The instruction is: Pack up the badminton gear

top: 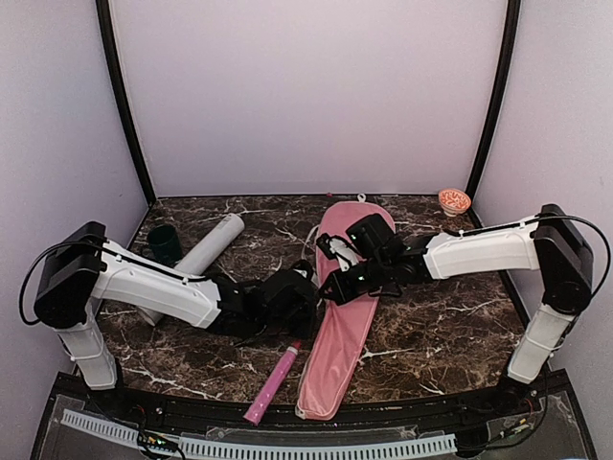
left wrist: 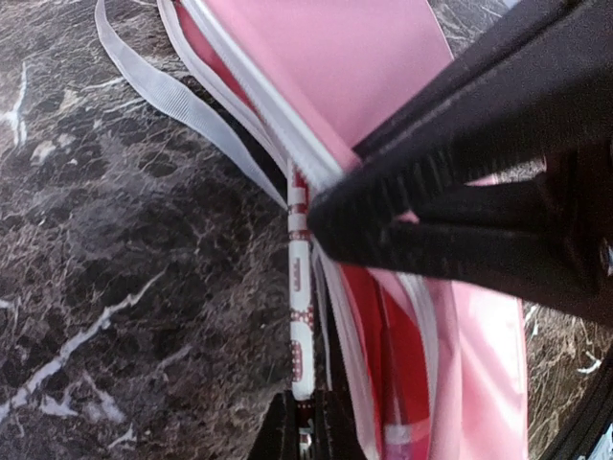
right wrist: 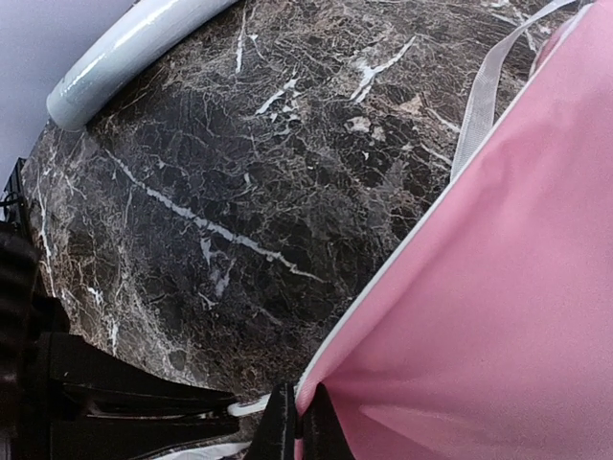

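Note:
The large pink cover (top: 337,316) lies along the table's middle. My right gripper (top: 332,290) is shut on the cover's left edge (right wrist: 498,287) and lifts it, its jaws pinching the white-piped rim (right wrist: 299,410). My left gripper (top: 308,286) is shut on a racket's white, red-marked shaft (left wrist: 299,287), which points into the cover's opening (left wrist: 335,57). That racket's pink handle (top: 273,383) sticks out toward the near edge. Something red and pink lies inside the cover (left wrist: 402,383). The pale grey tube (top: 196,259) lies at the left. No shuttlecocks are in view.
A dark green cup (top: 163,244) stands behind the tube at the far left. An orange-patterned bowl (top: 454,200) sits at the back right corner. The cover's white strap (left wrist: 163,91) trails on the marble beside the opening. The two grippers are nearly touching.

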You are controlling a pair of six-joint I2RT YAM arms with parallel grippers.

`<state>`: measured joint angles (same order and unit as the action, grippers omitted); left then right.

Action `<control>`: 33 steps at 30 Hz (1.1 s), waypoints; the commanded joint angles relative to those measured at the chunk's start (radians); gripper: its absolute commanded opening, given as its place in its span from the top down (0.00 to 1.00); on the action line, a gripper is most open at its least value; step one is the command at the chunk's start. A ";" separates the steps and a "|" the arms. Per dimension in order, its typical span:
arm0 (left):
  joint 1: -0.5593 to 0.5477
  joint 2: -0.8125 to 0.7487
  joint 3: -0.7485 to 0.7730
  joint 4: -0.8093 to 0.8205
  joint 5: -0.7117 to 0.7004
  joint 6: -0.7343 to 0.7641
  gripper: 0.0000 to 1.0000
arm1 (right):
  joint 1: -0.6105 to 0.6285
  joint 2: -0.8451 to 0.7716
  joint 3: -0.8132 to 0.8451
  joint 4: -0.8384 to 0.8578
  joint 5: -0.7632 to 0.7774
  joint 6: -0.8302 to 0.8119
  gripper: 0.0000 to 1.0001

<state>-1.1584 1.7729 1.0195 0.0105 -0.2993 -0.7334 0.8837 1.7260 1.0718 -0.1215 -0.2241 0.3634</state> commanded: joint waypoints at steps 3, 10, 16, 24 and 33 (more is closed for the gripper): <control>0.060 0.012 0.009 0.300 0.078 0.022 0.99 | 0.011 -0.065 -0.031 0.000 -0.030 -0.075 1.00; 0.063 -0.035 -0.063 0.334 0.129 0.084 0.60 | -0.050 -0.042 -0.052 0.000 0.012 -0.115 1.00; 0.102 -0.217 -0.270 0.445 0.286 0.194 0.35 | -0.064 0.036 0.038 -0.041 -0.007 -0.210 1.00; 0.100 -0.504 -0.576 0.436 0.377 0.472 0.26 | -0.064 0.133 0.153 -0.127 -0.012 -0.353 1.00; -0.059 -0.641 -0.779 0.455 0.384 0.658 0.29 | -0.075 0.168 0.229 -0.212 0.033 -0.442 1.00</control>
<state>-1.1553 1.1427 0.2340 0.4911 0.0769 -0.2073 0.8242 1.8687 1.2419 -0.3138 -0.2100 -0.0071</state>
